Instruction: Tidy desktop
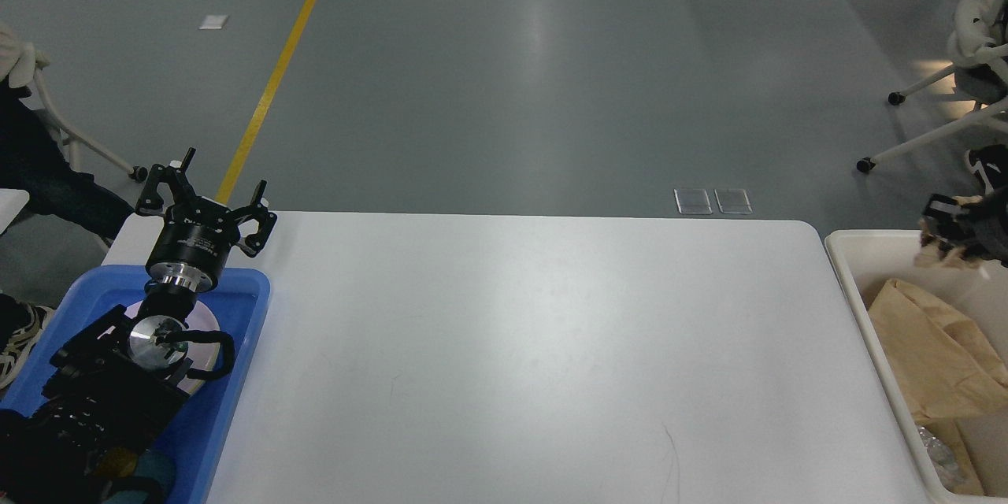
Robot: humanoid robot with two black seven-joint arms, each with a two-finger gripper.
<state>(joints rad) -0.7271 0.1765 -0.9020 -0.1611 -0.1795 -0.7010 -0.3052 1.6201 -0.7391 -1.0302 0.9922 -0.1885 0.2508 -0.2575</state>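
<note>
head view, near to far. nearest on the left, the shallow blue plastic tray sits at the desktop's left edge, with a pale round plate partly hidden under the left arm. nearest on the right, the cream rectangular plastic bin stands just beside the desktop's right edge and holds crumpled brown paper. between them lies the desktop, a large white matte tabletop with rounded corners, bare in every part that shows. farther on, the left gripper hangs over the far left corner of the desktop, its black fingers spread wide and holding nothing. at the right edge of the view, the right gripper hangs above the far end of the cream bin; it is dark and partly cut off, so how far its jaws stand apart cannot be told, though a small crumpled tan paper wad shows at its tip, seemingly in its grasp. the governing relation: the wad lies directly over the bin's opening, not over the desktop, and the right arm is the only one near it. judged from this, the step in hand is release into the bin, and tidying appears almost complete. beyond the desk lie grey floor, a yellow floor line and white chair legs.
</note>
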